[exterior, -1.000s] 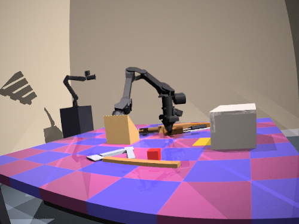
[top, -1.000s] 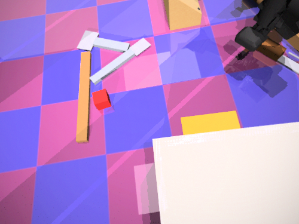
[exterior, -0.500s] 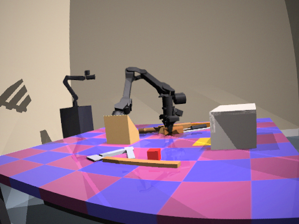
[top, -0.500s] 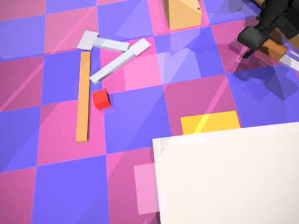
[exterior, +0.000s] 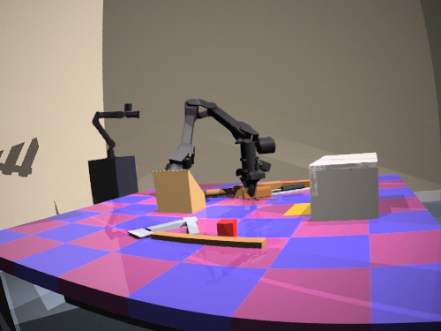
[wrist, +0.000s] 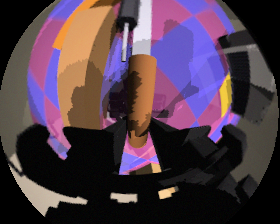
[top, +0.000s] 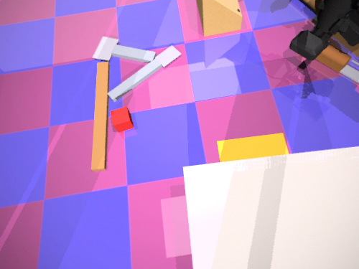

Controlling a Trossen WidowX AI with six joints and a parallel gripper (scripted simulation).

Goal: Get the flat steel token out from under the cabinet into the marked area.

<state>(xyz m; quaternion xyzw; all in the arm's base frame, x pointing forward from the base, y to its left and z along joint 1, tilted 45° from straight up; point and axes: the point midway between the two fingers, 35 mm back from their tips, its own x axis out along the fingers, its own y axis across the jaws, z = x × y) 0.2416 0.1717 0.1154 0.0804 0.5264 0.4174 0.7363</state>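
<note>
My gripper (exterior: 251, 193) (wrist: 138, 118) is shut on the orange-brown round handle (top: 334, 58) (wrist: 143, 82) of a tool with a flat pale blade (top: 352, 74) (wrist: 142, 32). The handle runs lengthwise between the fingers, low over the table. The cabinet (top: 305, 211) (exterior: 344, 194) is a pale box, at the lower right in the top view and the right in the exterior view. The yellow marked area (top: 254, 147) (exterior: 298, 209) (wrist: 226, 97) lies beside it, partly hidden by it in the top and exterior views. The token and the vent slots are not visible.
Beside the held tool are a broad wooden piece (wrist: 82, 65) and a dark tool with a thin metal shaft (wrist: 128, 17). A wooden bar (top: 100, 115) (exterior: 207, 240), a red cube (top: 122, 119) (exterior: 227, 228), grey flat-headed pieces (top: 138, 77) and a wooden wedge block (top: 220, 14) (exterior: 174, 191) stand apart.
</note>
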